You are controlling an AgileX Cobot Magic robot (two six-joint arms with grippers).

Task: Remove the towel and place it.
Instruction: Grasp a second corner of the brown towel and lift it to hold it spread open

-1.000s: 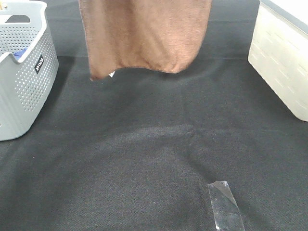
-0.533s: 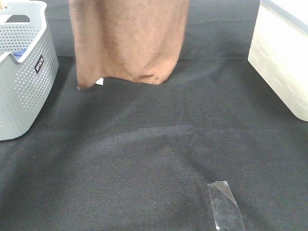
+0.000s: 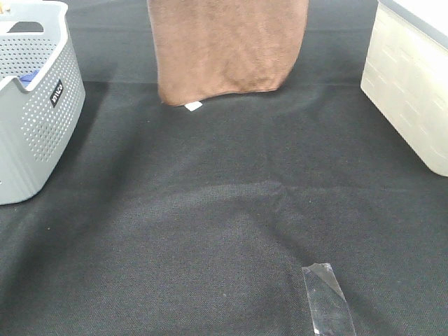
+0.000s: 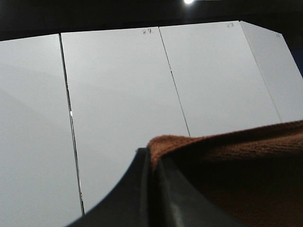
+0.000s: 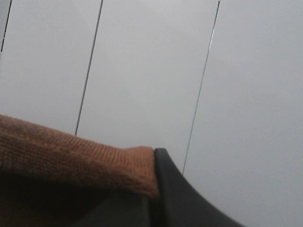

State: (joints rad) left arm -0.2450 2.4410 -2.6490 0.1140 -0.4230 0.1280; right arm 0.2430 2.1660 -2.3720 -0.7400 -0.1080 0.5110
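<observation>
A table (image 3: 210, 217) fills the scene. At the far centre a towel (image 3: 224, 49) hangs down, its lower edge just above the table surface. A small tag (image 3: 192, 106) sits at its lower left corner. At the far left stands a laundry basket (image 3: 38, 126) on the table, with a piece of cloth (image 3: 26, 78) inside it. At the far right stands a storage bin (image 3: 409, 91), well apart from the towel. Near, right of centre, a strip of tape (image 3: 327, 299) lies flat on the table. Up top, the towel's upper edge sits pinched in the left gripper (image 4: 152, 189) at one end and the right gripper (image 5: 151, 208) at the other.
</observation>
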